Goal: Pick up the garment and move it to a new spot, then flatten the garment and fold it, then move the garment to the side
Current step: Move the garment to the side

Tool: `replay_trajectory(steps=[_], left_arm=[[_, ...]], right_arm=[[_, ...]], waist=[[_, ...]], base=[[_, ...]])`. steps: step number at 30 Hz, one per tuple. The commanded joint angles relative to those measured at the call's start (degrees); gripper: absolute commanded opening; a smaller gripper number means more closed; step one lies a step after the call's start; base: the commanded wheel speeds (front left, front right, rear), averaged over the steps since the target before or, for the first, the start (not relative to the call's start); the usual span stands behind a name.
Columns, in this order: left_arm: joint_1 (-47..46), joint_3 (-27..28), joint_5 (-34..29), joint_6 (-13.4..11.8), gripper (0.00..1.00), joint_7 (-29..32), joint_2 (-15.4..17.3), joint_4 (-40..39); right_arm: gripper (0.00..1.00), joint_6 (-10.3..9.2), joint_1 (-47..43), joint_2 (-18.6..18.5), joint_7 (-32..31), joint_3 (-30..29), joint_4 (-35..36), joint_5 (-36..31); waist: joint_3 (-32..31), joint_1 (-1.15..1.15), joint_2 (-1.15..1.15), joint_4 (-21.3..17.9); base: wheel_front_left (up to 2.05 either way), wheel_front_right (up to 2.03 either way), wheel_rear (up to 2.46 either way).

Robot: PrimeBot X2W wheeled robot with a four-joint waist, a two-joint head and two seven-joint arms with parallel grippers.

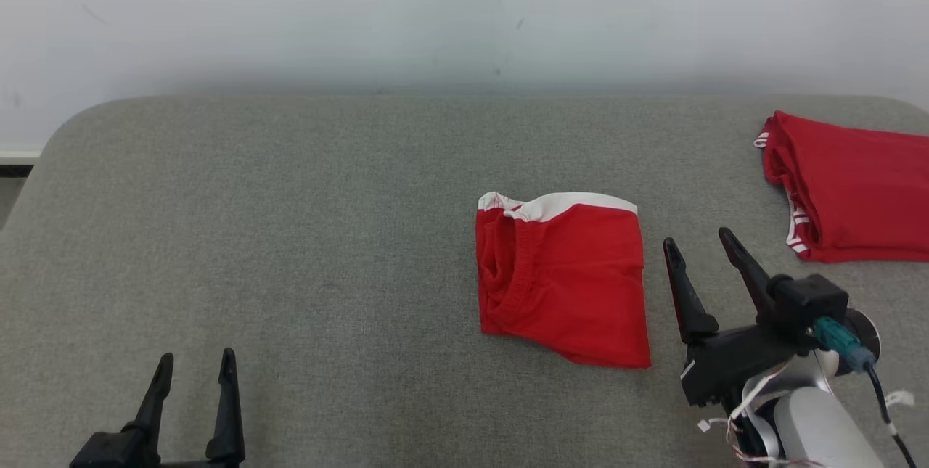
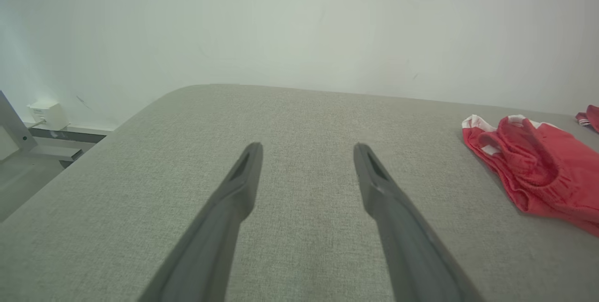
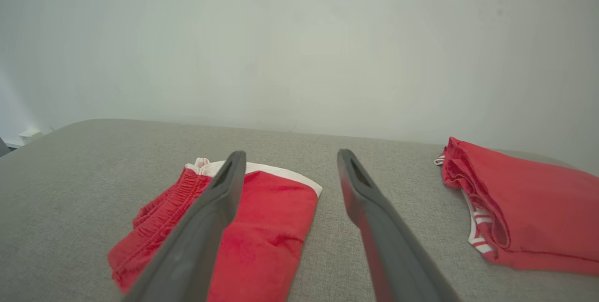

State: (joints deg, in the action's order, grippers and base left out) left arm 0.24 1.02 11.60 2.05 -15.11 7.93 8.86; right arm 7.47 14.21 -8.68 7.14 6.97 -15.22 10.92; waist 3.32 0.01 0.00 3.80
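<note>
Folded red garment (image 1: pixel 562 283) lies mid-way along the grey surface (image 1: pixel 290 236). The right gripper (image 1: pixel 697 238), jaws apart and empty, stands just beside it. The left gripper (image 1: pixel 197 355), likewise open, is well apart. A pinch catching only the top layer would probably unfold it during the sideways move.

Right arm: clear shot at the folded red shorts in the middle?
Probably yes. The right end effector is open, just beside the red shorts, with only bare grey surface between them.
</note>
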Motion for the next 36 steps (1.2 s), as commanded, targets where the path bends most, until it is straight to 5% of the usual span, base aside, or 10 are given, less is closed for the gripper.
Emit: replay_trajectory(steps=[1, 17, 30, 31, 32, 36], left_arm=[[-1.1, 0.1, -0.4, 0.2, 1.00, 0.0, -0.1, 0.2], [-5.8, -0.5, -1.0, 1.5, 1.00, 0.0, -1.3, 1.6], [-7.3, -0.2, -2.1, 2.3, 1.00, 0.0, -1.8, 2.7], [-7.6, -0.2, -2.1, 2.4, 1.00, 0.0, -2.0, 2.9], [-7.7, -0.1, -2.1, 2.4, 1.00, 0.0, -2.0, 2.9], [-8.2, 0.1, -2.3, 2.7, 1.00, 0.0, -2.1, 2.8]], right_arm=[[1.00, -0.02, 2.5, -0.5, -0.9, -0.1, -2.2, -0.4], [1.00, -0.02, 16.3, -0.4, -0.9, 0.9, -26.1, -0.3], [1.00, -0.02, 17.4, 4.5, 3.6, 1.5, -40.5, 4.2], [0.40, -0.02, 17.8, 4.8, 4.1, 1.6, -41.9, 4.8], [0.00, -0.02, 18.1, 4.9, 4.3, 2.0, -42.3, 5.0], [0.00, -0.09, 20.5, 3.5, 5.4, 3.6, -43.2, 5.0]], waist=[[1.9, -0.01, 0.00, 1.6], [7.5, -0.01, 0.00, 4.7], [8.8, -0.01, 0.00, 4.0], [8.9, -0.01, 0.00, 3.9], [9.0, -0.01, 0.00, 3.8], [9.6, -0.01, 0.00, 3.3]], base=[[0.00, 0.00, 0.00], [0.00, 0.00, 0.00], [0.00, 0.00, 0.00], [0.00, 0.00, 0.00], [0.00, 0.00, 0.00], [0.00, 0.00, 0.00]])
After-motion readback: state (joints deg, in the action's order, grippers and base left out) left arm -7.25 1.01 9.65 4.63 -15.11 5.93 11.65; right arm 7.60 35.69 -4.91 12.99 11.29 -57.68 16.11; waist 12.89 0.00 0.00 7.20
